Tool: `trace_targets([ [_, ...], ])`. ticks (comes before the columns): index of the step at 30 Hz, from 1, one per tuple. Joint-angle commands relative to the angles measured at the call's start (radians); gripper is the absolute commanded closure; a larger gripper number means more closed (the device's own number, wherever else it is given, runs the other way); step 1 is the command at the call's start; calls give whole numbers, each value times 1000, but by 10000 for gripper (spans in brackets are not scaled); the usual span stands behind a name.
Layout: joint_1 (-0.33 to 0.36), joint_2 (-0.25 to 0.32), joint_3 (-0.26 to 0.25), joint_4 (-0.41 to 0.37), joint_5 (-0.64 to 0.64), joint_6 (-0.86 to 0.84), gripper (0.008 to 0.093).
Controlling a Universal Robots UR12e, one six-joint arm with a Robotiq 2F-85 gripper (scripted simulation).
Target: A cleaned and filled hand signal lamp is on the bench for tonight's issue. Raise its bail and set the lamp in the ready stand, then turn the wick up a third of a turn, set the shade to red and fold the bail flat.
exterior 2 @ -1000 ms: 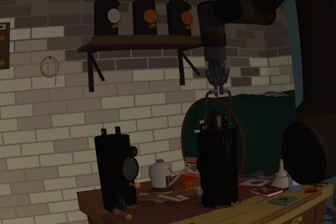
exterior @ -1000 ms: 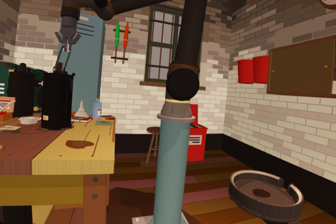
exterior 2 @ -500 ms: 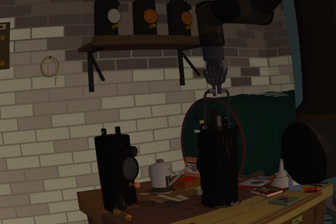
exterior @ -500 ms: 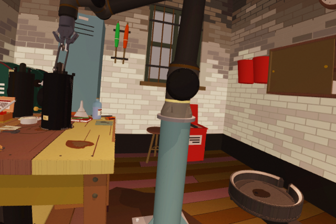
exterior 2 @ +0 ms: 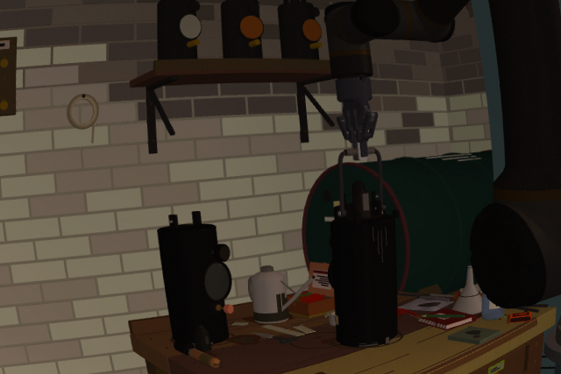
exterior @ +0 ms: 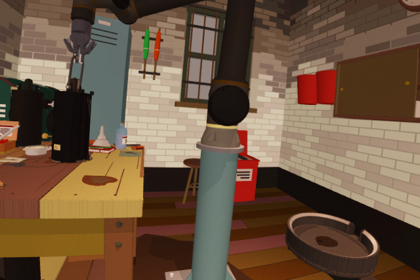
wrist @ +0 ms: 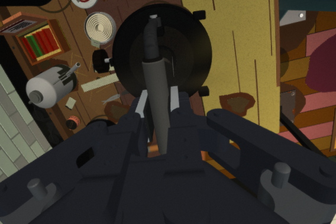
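On the workbench a tall black hand signal lamp [exterior: 71, 126] [exterior 2: 364, 278] [wrist: 162, 50] stands upright near the middle, resting on the bench top. Its wire bail [exterior: 75, 70] [exterior 2: 359, 171] [wrist: 155, 90] is raised nearly upright, and the bail's top bar is gripped in my closed gripper [exterior: 79, 57] [exterior 2: 359, 148] [wrist: 158, 102], which hangs straight above the lamp. A second black lamp [exterior 2: 195, 281] [exterior: 26, 117] stands further along the bench. The ready stand [exterior: 332, 243], a round grey tray with notches, sits low on the floor off the bench's end.
A dark green drum [exterior 2: 435, 220] lies behind the lamp. A shelf [exterior 2: 235, 69] above carries three lamps. Around the lamp lie a white oil can [exterior 2: 268, 288], a box of tubes [wrist: 40, 41], a funnel [exterior: 101, 137], a bottle [exterior: 121, 135] and a red book [exterior 2: 446, 319]. My arm's column [exterior: 217, 199] stands beside the bench.
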Motion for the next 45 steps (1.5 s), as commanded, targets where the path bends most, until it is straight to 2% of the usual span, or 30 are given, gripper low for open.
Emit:
trace_targets([
  [1, 0, 1, -1, 0, 0, 0, 934],
  [45, 2, 15, -15, 0, 0, 2, 934],
])
